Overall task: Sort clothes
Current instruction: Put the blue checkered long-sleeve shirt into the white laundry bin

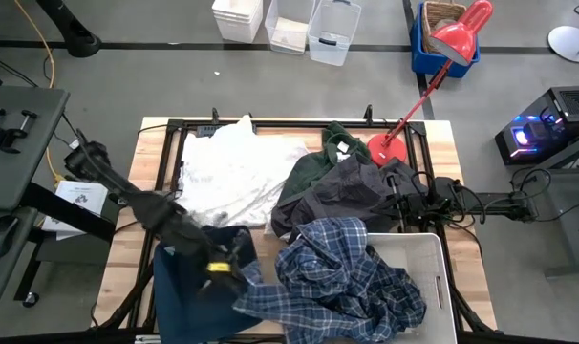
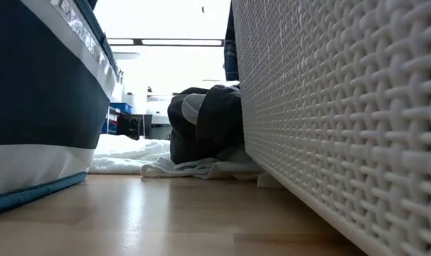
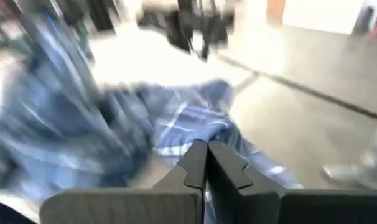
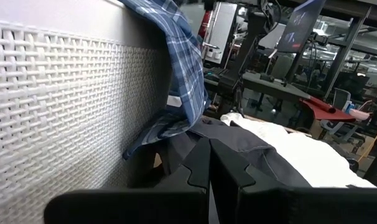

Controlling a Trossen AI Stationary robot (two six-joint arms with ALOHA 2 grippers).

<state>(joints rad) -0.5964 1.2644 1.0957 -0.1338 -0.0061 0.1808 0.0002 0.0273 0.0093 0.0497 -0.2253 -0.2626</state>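
Plaid shirt point(image 1: 342, 277), blue and white, lies closest to the left claw point(image 1: 225, 268), whose fingers are pressed together above the navy fabric bin point(image 1: 189, 296); whether a fold of the shirt's trailing edge is pinched between them I cannot tell. The shirt looks light, limp and thin, likely to sag and stretch rather than lift as one piece, so a hold on a bunched ridge of cloth would serve better than on a flat layer. It is heaped with no clear axis, its bulk in the white plastic bin point(image 1: 433, 250) and one tail spilling over the rim toward the left claw. Beyond it, the dark grey jacket point(image 1: 352, 191) is crumpled just beside the right claw point(image 1: 396, 196), whose fingers are also together and low on the tabletop point(image 1: 466, 277); it looks heavier and thicker. The dark green hoodie point(image 1: 318, 162) touches the jacket, and farthest off the white cloth pieces point(image 1: 234, 172) are spread flat.
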